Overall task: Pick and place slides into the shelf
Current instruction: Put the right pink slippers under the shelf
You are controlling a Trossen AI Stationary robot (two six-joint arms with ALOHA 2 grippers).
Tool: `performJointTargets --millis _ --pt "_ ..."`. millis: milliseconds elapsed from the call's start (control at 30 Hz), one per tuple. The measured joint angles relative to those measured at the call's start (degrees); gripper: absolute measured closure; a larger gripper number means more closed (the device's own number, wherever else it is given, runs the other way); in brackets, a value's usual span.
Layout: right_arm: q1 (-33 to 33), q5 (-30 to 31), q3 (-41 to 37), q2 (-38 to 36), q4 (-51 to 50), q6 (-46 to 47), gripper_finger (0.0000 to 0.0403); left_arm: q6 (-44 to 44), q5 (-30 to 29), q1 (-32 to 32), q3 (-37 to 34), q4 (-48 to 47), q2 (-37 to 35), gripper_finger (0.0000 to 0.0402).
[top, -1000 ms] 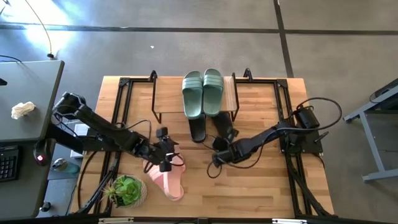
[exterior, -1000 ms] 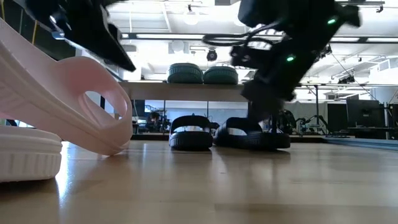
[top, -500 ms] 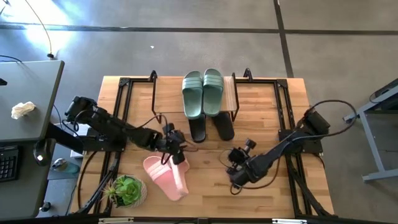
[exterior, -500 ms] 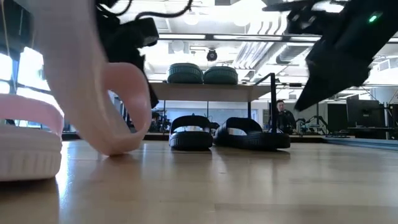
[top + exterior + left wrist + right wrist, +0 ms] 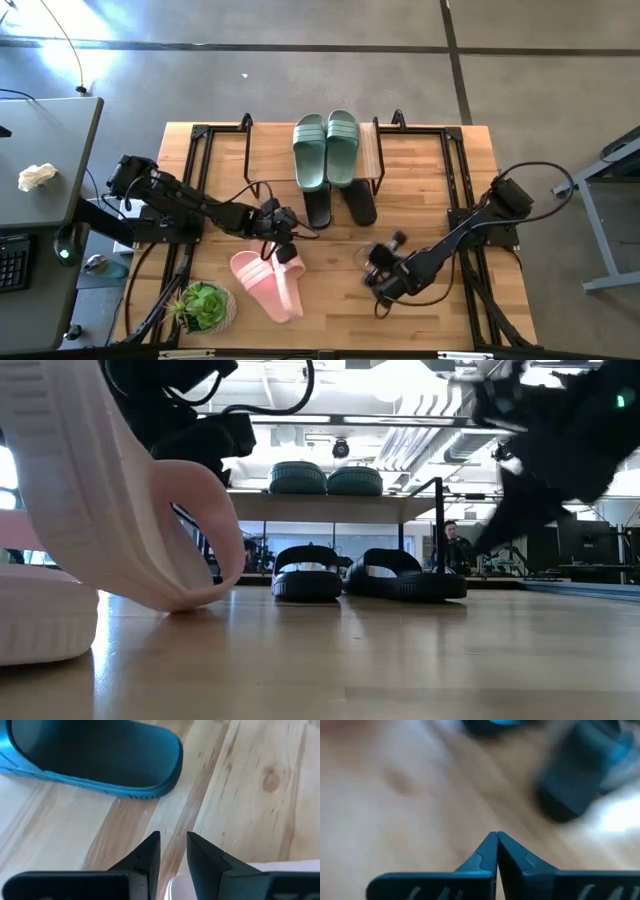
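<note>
Slides: pink pair (image 5: 268, 285) sits lower left of centre in the high view, on the tabletop (image 5: 330, 300), one slide tipped up against the other. Low view shows what the top-down one doesn't: the near pink slide (image 5: 130, 510) leans steeply, strap edge touching the wood, its mate (image 5: 45, 622) flat at far left. Left gripper (image 5: 280, 235) is just above the pink pair in the high view; its wrist view shows the fingers (image 5: 150, 857) a narrow gap apart with nothing between them, a pale pink edge (image 5: 220, 880) at lower right and a black slide's toe (image 5: 95, 755) across the upper left.

Potted plant (image 5: 205, 305) stands at lower left of the table, near the pink pair.

Green pair (image 5: 327, 148) lies on the shelf (image 5: 270, 150) plank, upper centre. Black pair (image 5: 338, 205) sits on the tabletop just below it; low view puts the black slides (image 5: 370, 575) under the plank with the green ones (image 5: 325, 478) on top.

Right gripper (image 5: 380, 265) is right of centre, well apart from all slides, motion-blurred. Right wrist view shows its fingers (image 5: 496, 851) pressed together on nothing, over bare wood, with blurred dark shapes in the upper right.

Low view, right of the shelf: a person (image 5: 455, 545) in the room behind.
</note>
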Motion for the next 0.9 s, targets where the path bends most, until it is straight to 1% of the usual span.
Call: performJointTargets --millis 133,200,267,333,433,533,600,700,800,900 --pt "-0.52 -0.05 0.00 0.02 24.42 -20.07 0.0403 -0.08 0.26 0.09 -0.02 0.69 0.03 0.0328" --pt "-1.28 -0.15 0.04 0.04 34.38 -29.13 0.0403 -0.13 0.18 0.07 -0.04 1.21 0.03 0.0327" --pt "-2.51 -1.21 0.07 0.04 40.82 -35.96 0.0402 -0.15 0.15 0.07 -0.04 1.81 0.07 0.0326" --pt "-3.95 -5.37 0.07 0.05 43.34 -41.12 0.0400 -0.26 0.23 0.07 -0.04 1.86 0.07 0.0326" --pt "-5.95 -12.00 0.07 0.93 46.09 -42.13 0.0379 -0.32 0.34 0.04 -0.04 1.92 0.07 0.0325" --pt "-6.95 -15.93 0.16 3.36 49.20 -42.30 0.0338 -0.35 0.17 0.02 -0.03 2.36 0.07 0.0325" --pt "-7.16 -15.76 0.55 5.46 50.68 -43.43 0.0306 -0.32 0.04 0.04 -0.04 2.94 0.07 0.0325" --pt "-7.20 -12.90 2.16 8.36 51.44 -44.23 0.0269 -0.32 -1.03 0.02 -0.04 4.05 0.09 0.0325" --pt "-7.63 -10.78 4.20 10.48 51.52 -44.26 0.0251 -0.28 -2.68 0.02 -0.04 5.34 0.12 0.0325" --pt "-8.40 -9.61 5.79 11.56 51.54 -43.81 0.0248 -0.26 -3.37 0.04 -0.07 5.68 0.14 0.0325"
